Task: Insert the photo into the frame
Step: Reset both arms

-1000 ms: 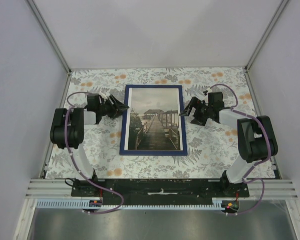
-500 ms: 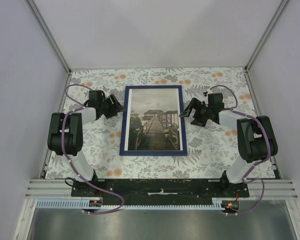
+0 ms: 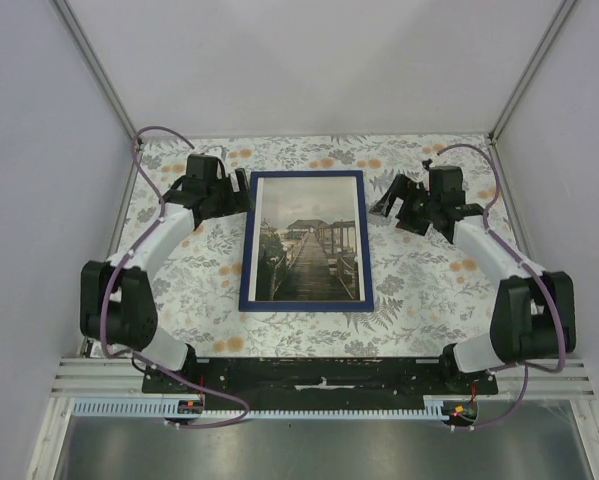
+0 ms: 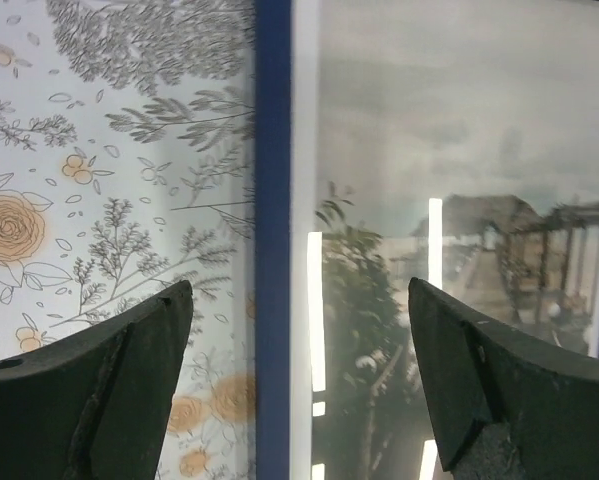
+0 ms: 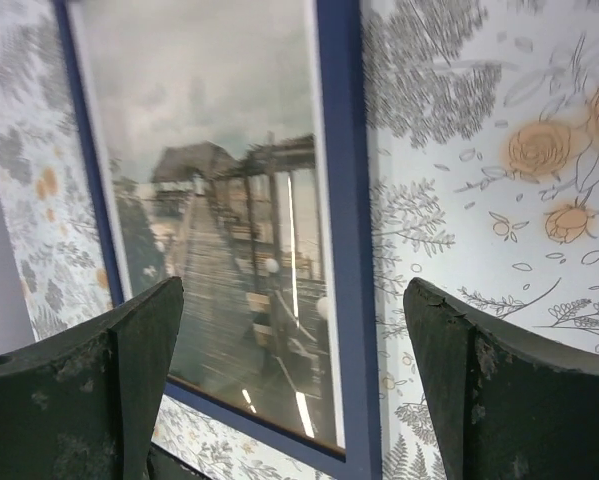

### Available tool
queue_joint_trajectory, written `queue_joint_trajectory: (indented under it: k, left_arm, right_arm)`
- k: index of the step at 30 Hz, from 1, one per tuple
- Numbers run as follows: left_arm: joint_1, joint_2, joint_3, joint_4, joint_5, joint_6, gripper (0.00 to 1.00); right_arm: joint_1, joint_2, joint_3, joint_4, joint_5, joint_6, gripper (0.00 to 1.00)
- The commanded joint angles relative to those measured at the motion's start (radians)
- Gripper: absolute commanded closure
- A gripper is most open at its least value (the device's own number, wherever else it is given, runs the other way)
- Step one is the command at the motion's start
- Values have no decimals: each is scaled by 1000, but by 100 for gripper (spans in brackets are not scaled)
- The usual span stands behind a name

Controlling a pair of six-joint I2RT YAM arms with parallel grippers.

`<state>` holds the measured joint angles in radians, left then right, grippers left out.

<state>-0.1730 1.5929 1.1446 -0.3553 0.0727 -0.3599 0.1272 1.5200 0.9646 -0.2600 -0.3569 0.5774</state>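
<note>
The frame (image 3: 304,305) lies flat at the table's middle, dark blue face up, with the photo (image 3: 306,240) of the pier and hut showing inside it. My left gripper (image 3: 241,200) is open and empty by the frame's upper left rim. In the left wrist view its fingers (image 4: 109,370) straddle the blue left rim (image 4: 272,250) and the photo (image 4: 459,150). My right gripper (image 3: 387,200) is open and empty just right of the frame's upper right corner. In the right wrist view its fingers (image 5: 489,390) straddle the blue right rim (image 5: 344,230) beside the photo (image 5: 209,200).
A floral-patterned cloth (image 3: 429,290) covers the table. Grey walls and metal posts (image 3: 97,70) enclose the back and sides. The black rail with the arm bases (image 3: 319,375) runs along the near edge.
Both arms have lifted up higher above the table. Each gripper rose straight up beside the frame. The frame and photo have not moved.
</note>
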Motion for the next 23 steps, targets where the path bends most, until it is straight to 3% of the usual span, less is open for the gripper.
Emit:
queue_joint_trajectory:
  k: [1,7,12,23]
  left_arm:
    - [-65,-177,61,-109,-67,96,7]
    - [-137,-382,-22,-70,-36,82,5]
    - [-143,-430,-75,-63,-22,42,5]
    - [-145,-418,-77,-62,10,64,4]
  right_arm:
    - [3,-200,82,-100,84,-37,2]
    - [3,-418,71,-166,121,-37,2]
    - [3,-526,37,-214,153,-56,2]
    - [3,-528,40,-219,147,-59,2]
